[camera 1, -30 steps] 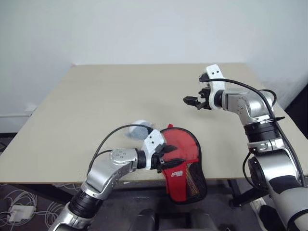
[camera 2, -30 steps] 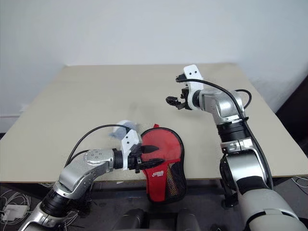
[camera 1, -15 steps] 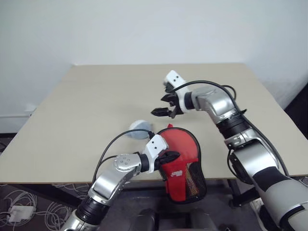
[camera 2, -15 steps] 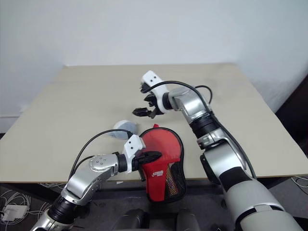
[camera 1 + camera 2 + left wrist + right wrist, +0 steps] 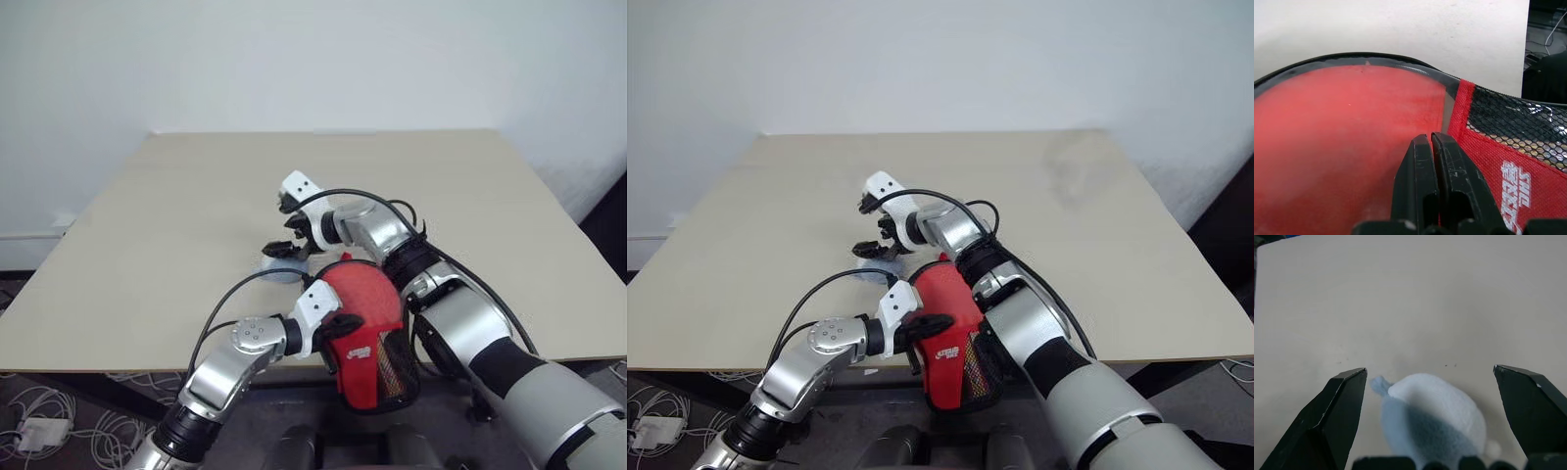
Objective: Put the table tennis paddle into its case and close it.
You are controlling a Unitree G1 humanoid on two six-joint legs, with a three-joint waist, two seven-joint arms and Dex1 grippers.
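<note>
One table (image 5: 176, 215), tan-topped, spanning the scene from near edge to far wall. One case (image 5: 377, 338), red with black mesh and a white logo, at the near edge just right of centre, partly overhanging. One table tennis paddle (image 5: 1342, 147), its red blade visible through the case's clear window. One small grey-blue lump (image 5: 1435, 418), soft-looking, just left of and beyond the case. Two grippers: left gripper (image 5: 1431, 161) at the near side on the case, right gripper (image 5: 1430, 377) farther out over the lump. Two black cables, one along each arm. One white wall behind.
</note>
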